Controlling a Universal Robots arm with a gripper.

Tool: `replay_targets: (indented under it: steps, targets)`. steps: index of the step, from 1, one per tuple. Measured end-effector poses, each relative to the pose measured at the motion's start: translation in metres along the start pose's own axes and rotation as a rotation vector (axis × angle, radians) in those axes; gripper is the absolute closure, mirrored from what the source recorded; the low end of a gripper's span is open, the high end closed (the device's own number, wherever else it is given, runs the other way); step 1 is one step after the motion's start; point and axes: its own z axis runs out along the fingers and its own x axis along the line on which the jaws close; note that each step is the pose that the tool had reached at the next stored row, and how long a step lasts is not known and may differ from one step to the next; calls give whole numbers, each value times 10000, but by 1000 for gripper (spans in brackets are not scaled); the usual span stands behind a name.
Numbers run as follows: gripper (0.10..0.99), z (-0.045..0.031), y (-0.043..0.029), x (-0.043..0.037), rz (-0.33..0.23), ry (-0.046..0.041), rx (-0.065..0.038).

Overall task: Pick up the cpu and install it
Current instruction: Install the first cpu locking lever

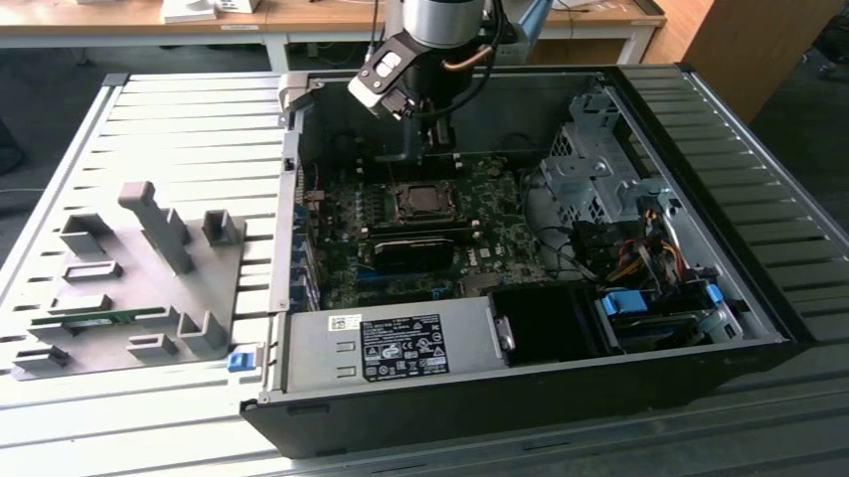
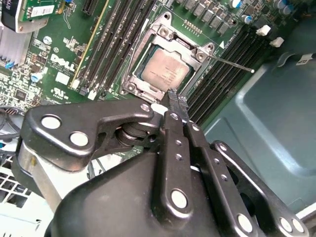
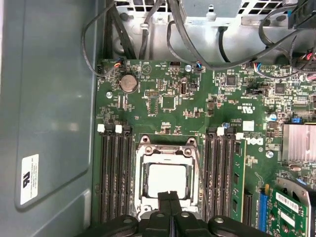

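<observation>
The cpu (image 1: 424, 200), a small square chip with a silvery top, lies flat in its socket frame on the green motherboard (image 1: 491, 248) inside the open computer case (image 1: 531, 397). Both wrist views show the cpu (image 2: 165, 71) (image 3: 167, 179) seated inside the metal socket frame. My gripper (image 1: 431, 154) hangs just above the board, a little behind the socket. Its two black fingers are pressed together with nothing between them, and their tips (image 2: 176, 101) (image 3: 170, 196) sit over the socket's edge, apart from the chip.
A thin socket lever (image 2: 232, 64) sticks out beside the frame. Memory slots (image 3: 114, 173) flank the socket. A drive cage (image 1: 597, 169), cables (image 1: 637, 253) and the power supply (image 1: 385, 348) crowd the case. A grey fixture plate (image 1: 119, 288) with blocks lies at the exterior view's left.
</observation>
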Motion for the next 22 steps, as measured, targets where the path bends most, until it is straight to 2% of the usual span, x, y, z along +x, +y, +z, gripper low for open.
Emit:
replay_targets:
  steps: [4,12,22]
  targets:
    - [980,-1,-1,0,-140,-11,9]
    - [980,6,0,0,-1533,-3,74]
    - [980,13,0,-1,-2627,1,131]
